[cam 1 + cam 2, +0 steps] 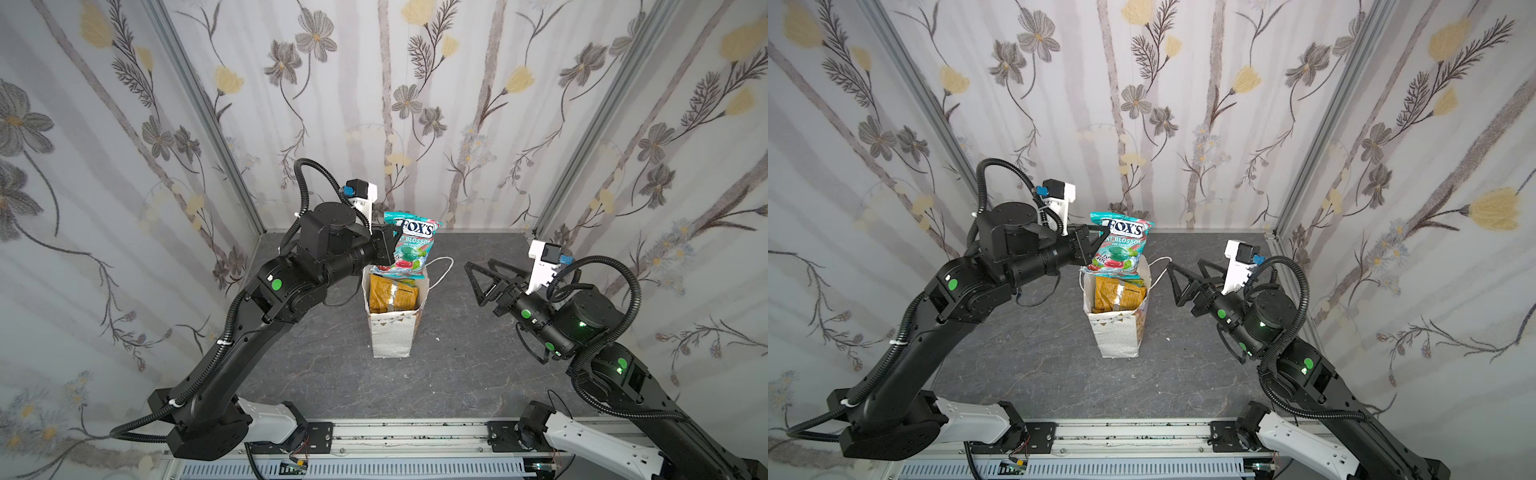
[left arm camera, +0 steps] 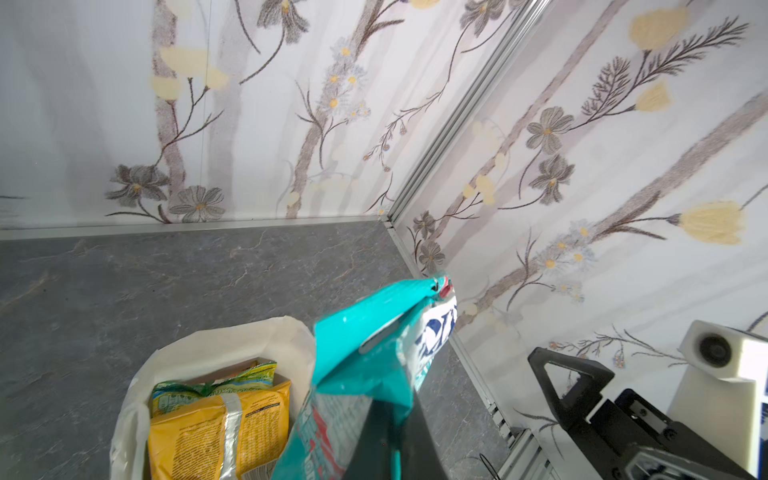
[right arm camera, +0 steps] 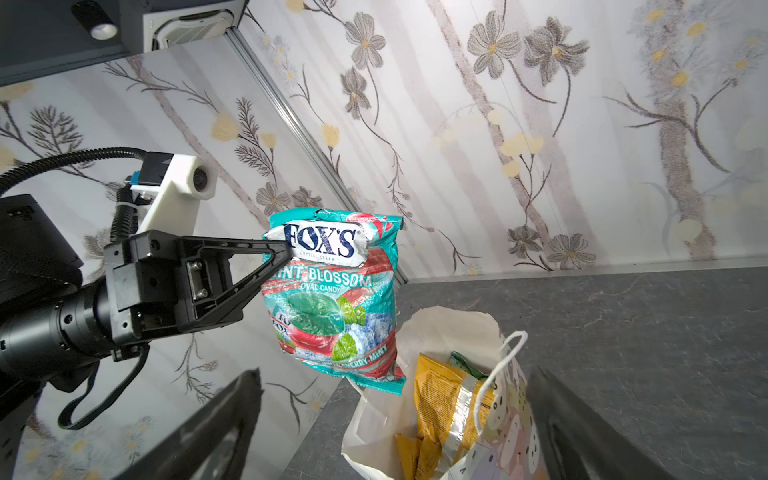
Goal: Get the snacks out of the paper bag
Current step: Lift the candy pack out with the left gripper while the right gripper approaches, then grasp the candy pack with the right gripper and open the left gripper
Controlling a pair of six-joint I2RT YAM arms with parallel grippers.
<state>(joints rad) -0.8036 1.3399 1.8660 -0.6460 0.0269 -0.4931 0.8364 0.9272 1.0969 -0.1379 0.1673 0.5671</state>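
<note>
Showing a teal FOX'S packet [image 1: 409, 249] pinched at its upper side edge, next to the logo, by the left pincer [image 1: 392, 235], clamped tight on the foil. Hanging upright from that grip, above and just behind the open mouth of the paper bag [image 1: 392, 332], lower edge close to the rim in both top views; clear of the rim or brushing it, cannot tell. Standing upright mid-table on the dark grey tabletop [image 1: 311, 374], cord handle [image 1: 440, 266] flopped toward the right arm. Holding inside a yellow-orange chip bag [image 1: 392, 297] with a silver seam and, behind it in the left wrist view, a yellow-green packet [image 2: 208, 386]. Hovering beside the bag, fingertips near the cord handle, jaws spread wide with nothing between them: right pincer [image 1: 480, 266].
</note>
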